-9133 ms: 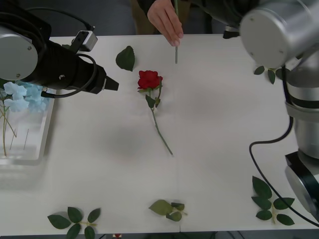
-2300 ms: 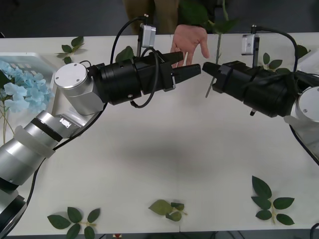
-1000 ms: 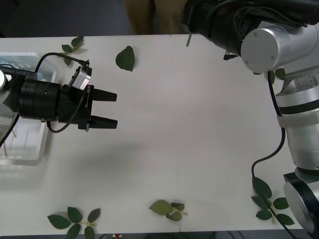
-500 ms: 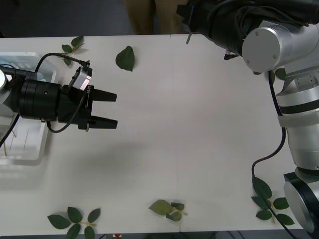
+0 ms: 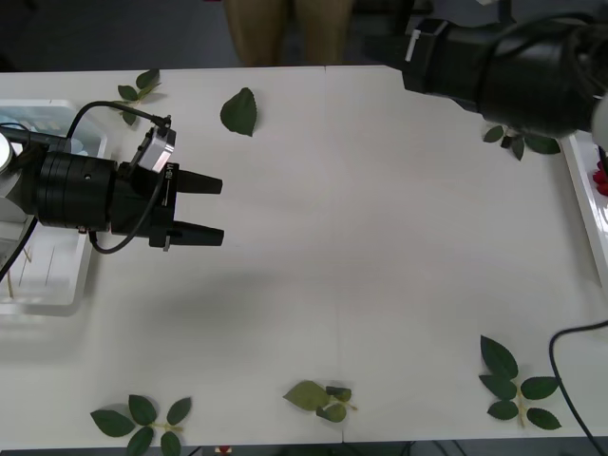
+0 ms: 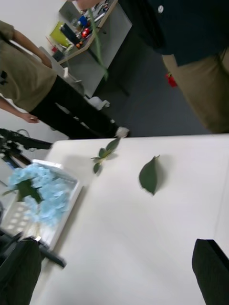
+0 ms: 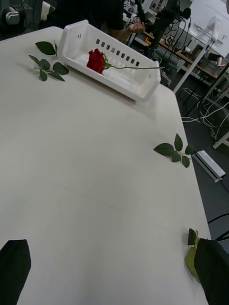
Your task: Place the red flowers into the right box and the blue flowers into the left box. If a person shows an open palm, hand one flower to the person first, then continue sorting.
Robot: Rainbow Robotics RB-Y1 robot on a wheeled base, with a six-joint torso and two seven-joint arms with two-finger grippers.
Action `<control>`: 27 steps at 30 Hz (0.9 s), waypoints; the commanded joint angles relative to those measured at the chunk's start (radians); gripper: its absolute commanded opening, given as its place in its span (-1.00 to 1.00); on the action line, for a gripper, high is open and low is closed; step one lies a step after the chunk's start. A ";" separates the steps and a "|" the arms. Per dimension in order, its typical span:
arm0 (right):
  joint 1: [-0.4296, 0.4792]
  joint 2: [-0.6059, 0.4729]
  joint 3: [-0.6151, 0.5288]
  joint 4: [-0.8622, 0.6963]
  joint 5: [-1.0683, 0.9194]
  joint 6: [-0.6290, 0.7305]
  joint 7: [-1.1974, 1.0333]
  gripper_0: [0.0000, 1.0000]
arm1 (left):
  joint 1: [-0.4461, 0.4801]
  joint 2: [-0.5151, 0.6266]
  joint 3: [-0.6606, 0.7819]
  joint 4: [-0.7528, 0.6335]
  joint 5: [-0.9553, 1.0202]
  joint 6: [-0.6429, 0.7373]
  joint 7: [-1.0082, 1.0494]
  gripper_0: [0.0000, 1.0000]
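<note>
The left gripper (image 5: 211,209) hovers over the white table (image 5: 361,247) at about 9 o'clock in the front view, just beside the left box (image 5: 57,285). Its two black fingers (image 5: 199,183) are spread well apart with nothing between them, pointing toward the table's middle. In the left wrist view the same fingers sit at the two lower corners, wide apart and empty.

The right gripper (image 6: 114,271) is up at about 1 o'clock of the front view, on a black arm (image 5: 503,71) that reaches over the far table edge. In the right wrist view its dark fingers (image 6: 212,267) stand at the two lower corners, wide apart, holding nothing.

A red flower (image 7: 96,60) lies in the right box (image 7: 143,86), its head toward one end and its green stem stretched along the tray, reaching past the rim at the other end. In the front view that box shows as a white edge at 3 o'clock, with a bit of red in it.

The blue flowers (image 6: 40,200) lie as a pale cluster in the left box, seen in the right wrist view.

Loose green leaf sprigs (image 5: 142,418) lie along the near edge from 5 to 7 o'clock, and a single leaf (image 5: 240,111) lies at about 11 o'clock. A person in tan trousers (image 5: 285,33) stands behind the table at 12 o'clock.
</note>
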 commanded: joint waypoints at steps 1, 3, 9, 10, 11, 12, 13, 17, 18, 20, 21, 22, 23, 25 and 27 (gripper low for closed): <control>0.139 -0.085 -0.111 -0.068 -0.107 -0.019 0.084 0.84 | 0.010 -0.001 0.002 -0.006 -0.004 -0.009 0.033 1.00; 0.193 -0.104 -0.120 -0.053 -0.162 -0.046 0.199 0.84 | 0.010 -0.001 0.002 -0.006 -0.004 -0.009 0.033 1.00; 0.227 -0.159 -0.053 0.162 -0.573 -0.066 0.640 0.84 | 0.010 -0.001 0.002 -0.006 -0.004 -0.009 0.033 1.00; 0.225 -0.173 -0.030 0.206 -0.636 -0.062 0.748 0.84 | 0.010 -0.001 0.002 -0.006 -0.004 -0.009 0.033 1.00; 0.224 -0.184 -0.014 0.236 -0.679 -0.055 0.823 0.84 | 0.010 -0.001 0.002 -0.006 -0.004 -0.009 0.033 1.00; 0.221 -0.194 0.006 0.269 -0.724 -0.041 0.897 0.84 | 0.010 -0.001 0.002 -0.006 -0.004 -0.009 0.033 1.00; 0.218 -0.197 0.016 0.283 -0.742 -0.032 0.926 0.84 | 0.010 -0.001 0.002 -0.006 -0.004 -0.009 0.033 1.00; 0.176 -0.200 0.061 0.334 -0.761 0.071 1.072 0.84 | 0.010 -0.001 0.002 -0.006 -0.004 -0.009 0.033 1.00; 0.159 -0.197 0.073 0.345 -0.754 0.100 1.091 0.84 | 0.010 -0.001 0.002 -0.006 -0.004 -0.009 0.033 1.00; 0.127 -0.194 0.089 0.364 -0.753 0.148 1.127 0.84 | 0.010 -0.001 0.002 -0.006 -0.004 -0.009 0.033 1.00; 0.118 -0.193 0.095 0.369 -0.753 0.158 1.133 0.84 | 0.010 -0.001 0.002 -0.006 -0.004 -0.009 0.033 1.00; 0.101 -0.188 0.099 0.380 -0.753 0.175 1.148 0.84 | 0.010 -0.001 0.002 -0.006 -0.004 -0.009 0.033 1.00; 0.090 -0.181 0.101 0.383 -0.753 0.181 1.162 0.84 | 0.010 -0.001 0.002 -0.006 -0.004 -0.009 0.033 1.00; 0.073 -0.158 0.102 0.384 -0.751 0.181 1.187 0.84 | 0.010 -0.001 0.002 -0.006 -0.004 -0.009 0.033 1.00; 0.053 -0.118 0.102 0.383 -0.718 0.181 1.191 0.83 | 0.010 -0.001 0.002 -0.006 -0.004 -0.009 0.033 1.00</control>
